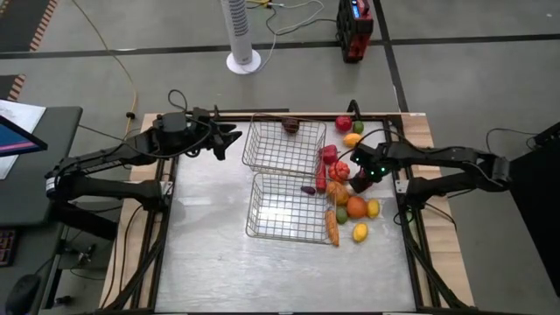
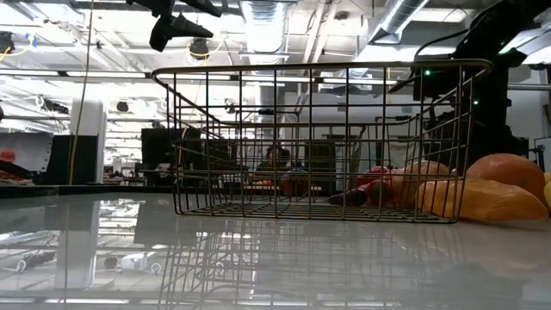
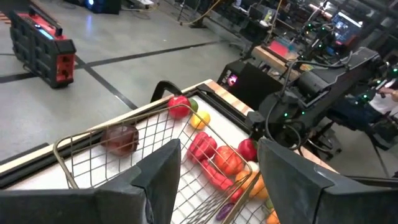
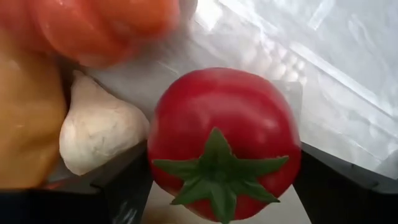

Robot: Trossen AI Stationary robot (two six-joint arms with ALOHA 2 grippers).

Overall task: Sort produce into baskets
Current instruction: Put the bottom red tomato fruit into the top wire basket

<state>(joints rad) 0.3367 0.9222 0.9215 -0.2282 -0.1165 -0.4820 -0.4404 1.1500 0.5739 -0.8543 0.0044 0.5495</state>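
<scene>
Looking straight down, the high view shows two wire baskets [image 1: 284, 144] at table centre, one at twelve o'clock of the other [image 1: 289, 210], a dark fruit [image 1: 291, 126] lying in the far one. Loose produce [image 1: 354, 207] crowds the three o'clock side, where the right gripper [image 1: 366, 178] sits low over a red tomato [image 1: 341, 171]. The left gripper [image 1: 229, 138] hangs at nine o'clock of the far basket. From the low view, orange pieces [image 2: 482, 196] lie beside the near basket. The left wrist view shows half-open, empty fingers [image 3: 155, 180] above the far basket. In the right wrist view, wide-spread fingers [image 4: 127, 186] flank the tomato, white garlic [image 4: 96, 134] just beside it.
</scene>
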